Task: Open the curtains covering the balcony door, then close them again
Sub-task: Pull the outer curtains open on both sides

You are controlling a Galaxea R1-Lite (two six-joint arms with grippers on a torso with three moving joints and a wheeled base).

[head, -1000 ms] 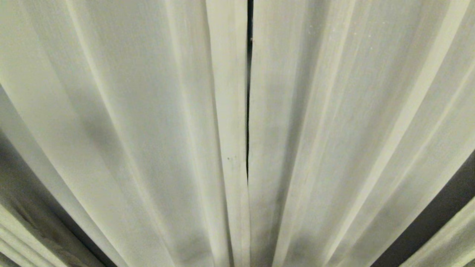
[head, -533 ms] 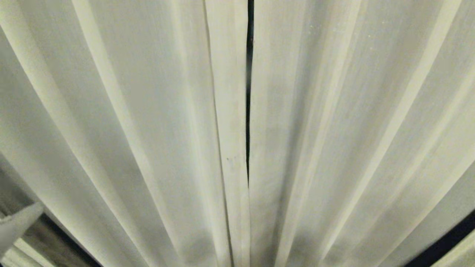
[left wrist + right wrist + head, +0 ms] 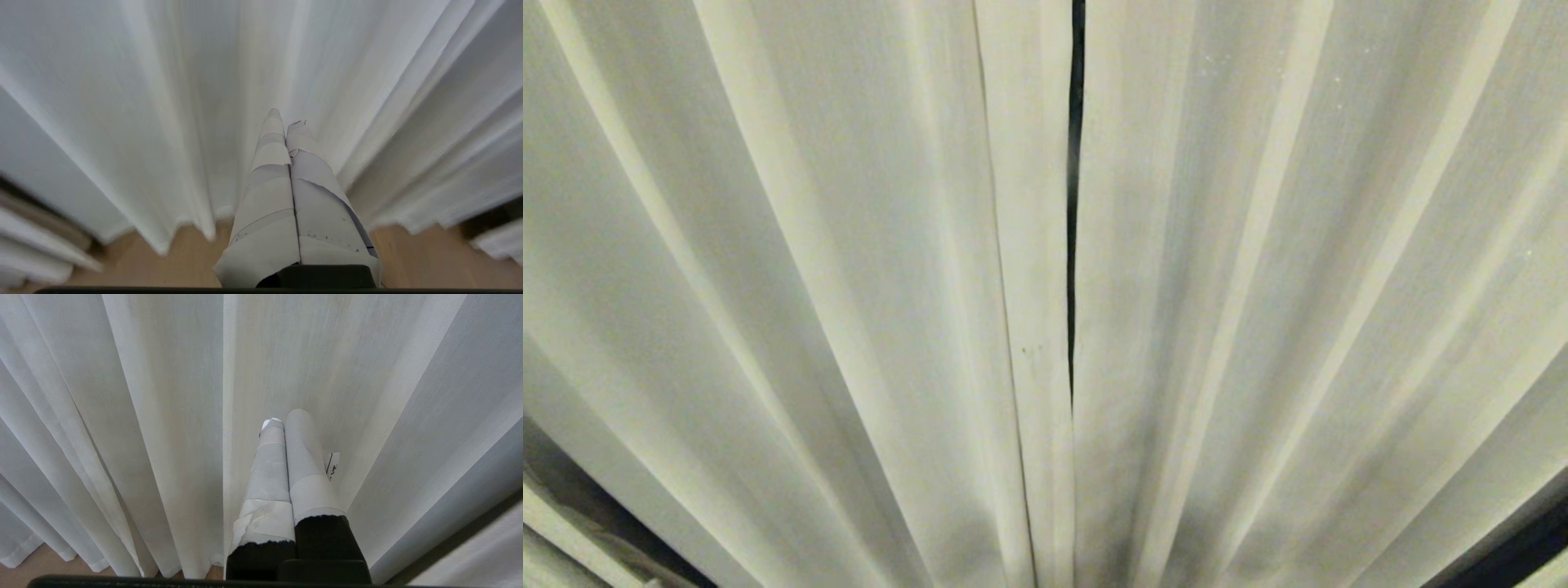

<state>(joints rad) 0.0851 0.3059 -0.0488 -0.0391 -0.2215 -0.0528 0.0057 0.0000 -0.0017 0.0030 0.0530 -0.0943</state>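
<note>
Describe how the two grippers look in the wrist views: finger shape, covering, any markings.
The left gripper has two long tapering fingers wrapped in overlapping pale grey tape, speckled near a black base. The right gripper has similar fingers, taped at the tips and bare black toward the base, with ragged tape edges and a small white tag bearing dark marks.

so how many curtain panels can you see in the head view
2: the left curtain panel and the right curtain panel, meeting at a thin dark gap at centre. Both run past the frame, so more may be hidden.

right pincer (image 3: 282, 422) closed, taped fingers together | pointing at pleated cream curtains (image 3: 163, 396) | wood floor (image 3: 36, 563) below
</note>
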